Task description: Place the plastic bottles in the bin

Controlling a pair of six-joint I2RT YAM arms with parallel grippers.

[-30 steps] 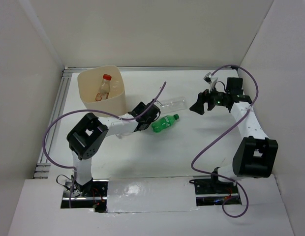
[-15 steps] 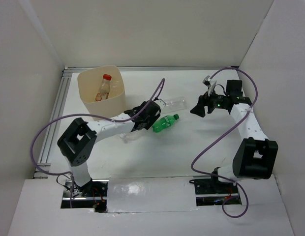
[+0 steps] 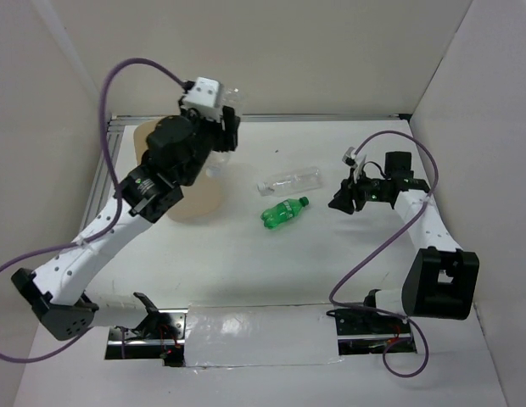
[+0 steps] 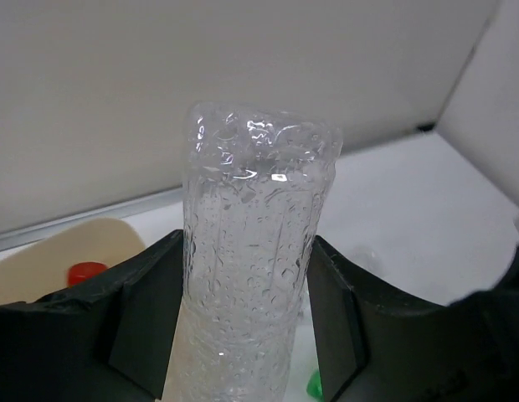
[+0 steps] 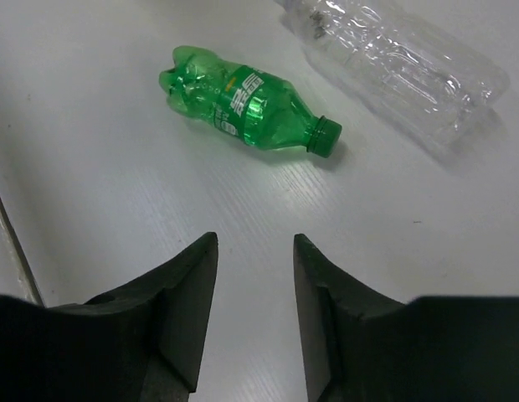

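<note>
Right gripper (image 5: pixel 253 276): jaws at slim gap, nothing between. Bare bench (image 5: pixel 117 184) ahead, open room.
Green bottle (image 5: pixel 247 105) on side, top centre. Loose clear bottle (image 5: pixel 393 63) lying beyond it, upper right, apart.
Top view: bin (image 3: pixel 199 199) upper left near bench's left edge, largely behind left arm.
Left gripper (image 4: pixel 247 335) clamped on held clear bottle (image 4: pixel 255 209), raised by bin; over or beside, cannot tell.
Left wrist view alone shows red cap (image 4: pixel 85 272) inside bin.
</note>
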